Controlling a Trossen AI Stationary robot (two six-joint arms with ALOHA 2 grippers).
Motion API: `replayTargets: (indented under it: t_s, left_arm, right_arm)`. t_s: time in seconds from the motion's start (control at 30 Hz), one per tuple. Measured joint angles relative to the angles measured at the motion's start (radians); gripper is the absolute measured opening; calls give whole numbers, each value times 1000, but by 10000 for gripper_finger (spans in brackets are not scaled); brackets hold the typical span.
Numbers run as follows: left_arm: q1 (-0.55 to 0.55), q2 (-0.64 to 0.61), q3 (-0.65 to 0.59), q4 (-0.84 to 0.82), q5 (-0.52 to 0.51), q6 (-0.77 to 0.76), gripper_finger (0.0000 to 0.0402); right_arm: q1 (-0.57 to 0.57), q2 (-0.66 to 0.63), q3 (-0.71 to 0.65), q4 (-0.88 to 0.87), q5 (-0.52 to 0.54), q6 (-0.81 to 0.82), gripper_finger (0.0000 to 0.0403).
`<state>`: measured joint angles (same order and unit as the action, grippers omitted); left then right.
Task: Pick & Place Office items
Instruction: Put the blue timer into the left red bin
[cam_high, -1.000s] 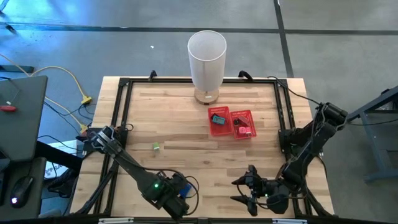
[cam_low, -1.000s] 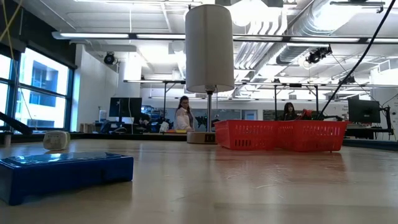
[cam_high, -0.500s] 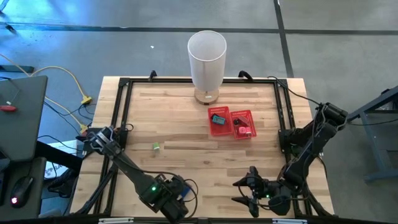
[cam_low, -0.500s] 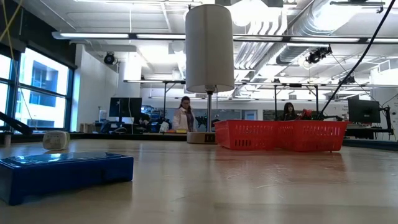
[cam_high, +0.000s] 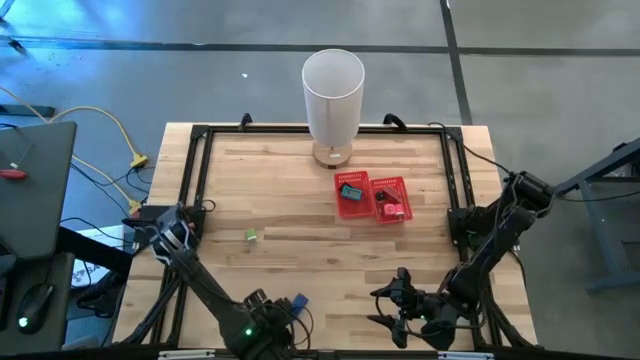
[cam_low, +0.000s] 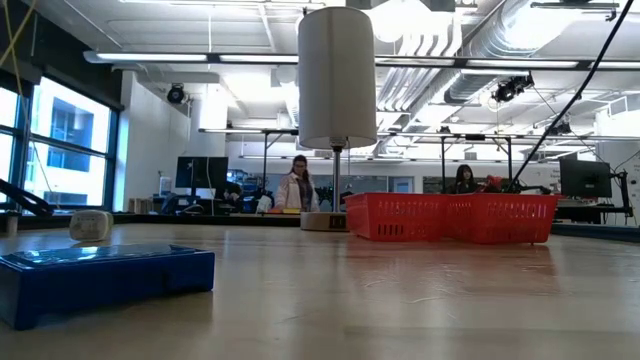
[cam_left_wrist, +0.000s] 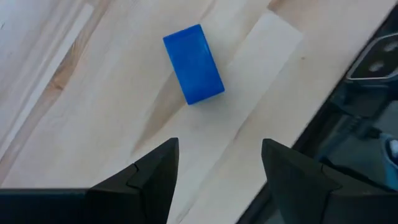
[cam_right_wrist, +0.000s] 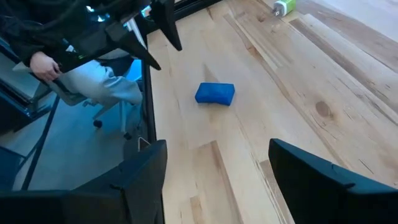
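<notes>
Blue block (cam_left_wrist: 193, 63), rectangular, lying flat on the pale wood worktop (cam_high: 300, 200) near its front edge, left of centre; bare wood shows all around it. The left claw (cam_left_wrist: 217, 171) hangs just short of it with fingers (cam_left_wrist: 152, 177) spread and nothing between them, the block clear of both tips. In the low view the same block (cam_low: 100, 280) fills the near left foreground.

Small green piece (cam_high: 250, 235), alone on the left half of the worktop, well apart from everything else (in the right wrist view it shows as a tiny green-and-white object (cam_right_wrist: 283, 7) far up the planks).

Red mesh tray (cam_high: 370, 197), two compartments, right of centre and just in front of the tall white cylinder (cam_high: 332, 95). One compartment holds a teal piece (cam_high: 349, 190), the other a pink piece (cam_high: 391, 210).

Right claw (cam_high: 392, 308), at the front right of the worktop, fingers (cam_right_wrist: 140, 174) parted and empty, pointing across toward the blue block, which lies well apart from it.

Background, low view: a person (cam_low: 298, 187) standing behind the cylinder's base, another person (cam_low: 465, 178) seated beyond the tray. A person's hand (cam_right_wrist: 43, 62) and grey trouser leg show past the worktop edge in the right wrist view
</notes>
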<state>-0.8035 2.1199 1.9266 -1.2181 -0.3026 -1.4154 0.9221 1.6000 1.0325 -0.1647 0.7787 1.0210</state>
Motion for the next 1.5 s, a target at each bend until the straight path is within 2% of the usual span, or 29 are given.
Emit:
replayTargets:
  t_s: [0.23,0.43,0.7,1.0,1.33,1.5]
  left_arm:
    - [-46,38,0,8,-111,-60,216]
    - [-105,68,0,40,-315,-102,216]
    - [-142,150,0,46,-337,-108,216]
    - [-165,264,0,49,-493,-211,216]
    - [-174,346,3,51,-600,-316,216]
    - [-173,358,2,55,-653,-322,216]
  right_arm:
    - [1,9,0,5,-12,0,270]
    - [1,9,0,20,-23,0,270]
    - [6,9,0,28,-30,0,270]
    - [8,9,0,50,-28,-1,270]
    - [7,9,0,50,-25,-1,270]
    - [7,9,0,50,-23,-1,270]
